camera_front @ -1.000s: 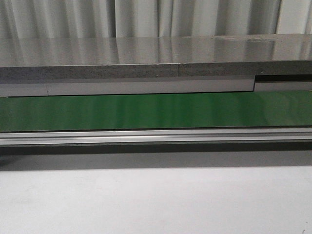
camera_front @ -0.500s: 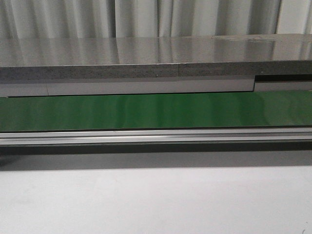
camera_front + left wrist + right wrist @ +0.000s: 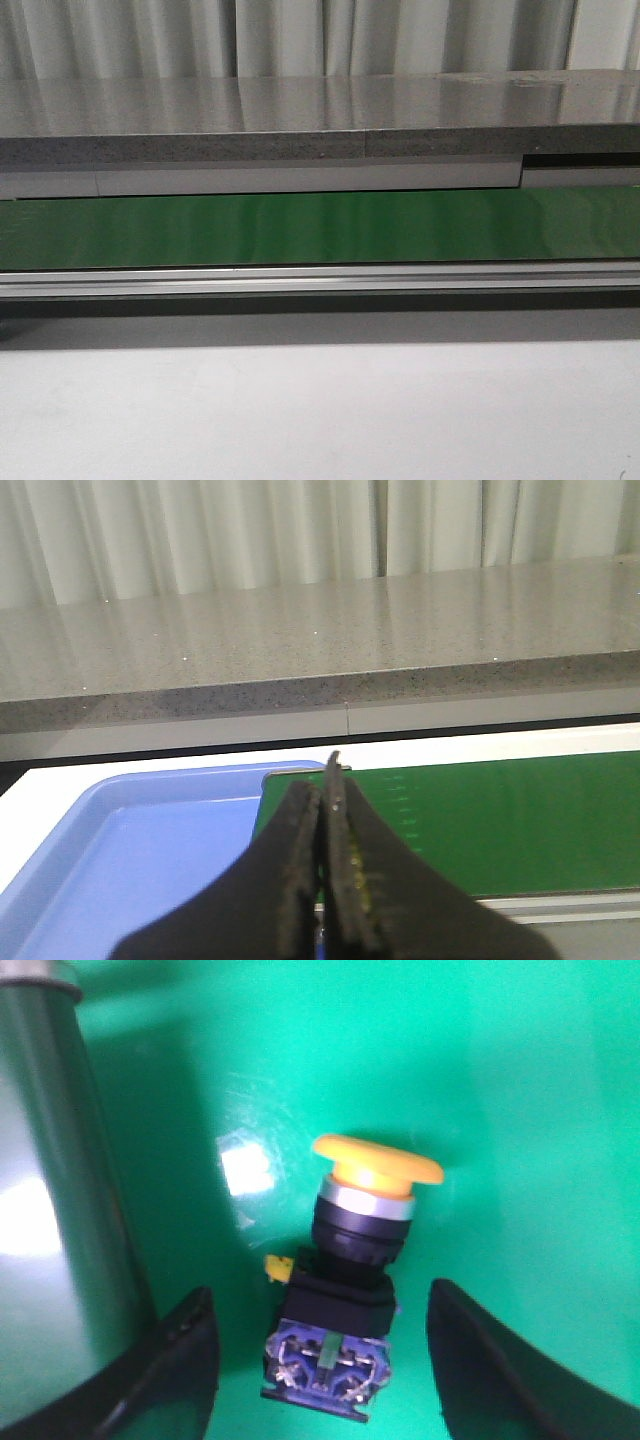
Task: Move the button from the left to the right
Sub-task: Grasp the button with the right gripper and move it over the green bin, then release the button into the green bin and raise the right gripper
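The button (image 3: 350, 1260) lies on its side on a bright green surface (image 3: 520, 1090) in the right wrist view. Its yellow-orange cap (image 3: 378, 1165) points away from the fingers, and its black block with metal contacts (image 3: 328, 1360) lies nearest them. My right gripper (image 3: 318, 1305) is open. Its two fingers stand either side of the block with a gap on each side, touching nothing. My left gripper (image 3: 322, 790) is shut with nothing seen between its fingers, above the edge where a blue tray meets a green belt. The front view shows no gripper and no button.
A blue tray (image 3: 120, 850) sits beside the end of the green conveyor belt (image 3: 500, 820), which also shows in the front view (image 3: 320, 228). A grey stone counter (image 3: 300, 130) runs behind it. A glossy dark green wall (image 3: 55, 1230) rises close to one right finger.
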Available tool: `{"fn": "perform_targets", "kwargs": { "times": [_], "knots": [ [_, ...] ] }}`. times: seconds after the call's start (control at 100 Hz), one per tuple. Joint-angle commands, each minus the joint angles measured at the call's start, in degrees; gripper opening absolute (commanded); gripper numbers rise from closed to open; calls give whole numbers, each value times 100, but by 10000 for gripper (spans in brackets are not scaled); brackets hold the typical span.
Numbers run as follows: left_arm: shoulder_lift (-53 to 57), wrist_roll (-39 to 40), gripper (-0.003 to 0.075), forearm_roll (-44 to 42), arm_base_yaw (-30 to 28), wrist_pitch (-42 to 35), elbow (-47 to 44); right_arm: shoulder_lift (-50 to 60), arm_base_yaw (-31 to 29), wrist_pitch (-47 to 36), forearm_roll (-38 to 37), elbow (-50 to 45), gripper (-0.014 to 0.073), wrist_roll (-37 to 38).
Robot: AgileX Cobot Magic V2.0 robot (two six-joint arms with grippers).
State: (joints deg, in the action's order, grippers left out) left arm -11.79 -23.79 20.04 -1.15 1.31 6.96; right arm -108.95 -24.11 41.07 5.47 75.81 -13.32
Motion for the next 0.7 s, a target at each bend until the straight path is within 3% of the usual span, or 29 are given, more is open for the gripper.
{"fn": "perform_targets", "kwargs": {
  "times": [0.0,0.3,0.69],
  "knots": [
    [-67,7,-20,59,43,-441,162,405,-47,-201,33,187,469,-64],
    [-67,7,-20,59,43,-441,162,1209,173,-821,541,187,469,-64],
    [-67,7,-20,59,43,-441,162,2459,1449,-1306,659,-46,469,-64]
  ]
}}
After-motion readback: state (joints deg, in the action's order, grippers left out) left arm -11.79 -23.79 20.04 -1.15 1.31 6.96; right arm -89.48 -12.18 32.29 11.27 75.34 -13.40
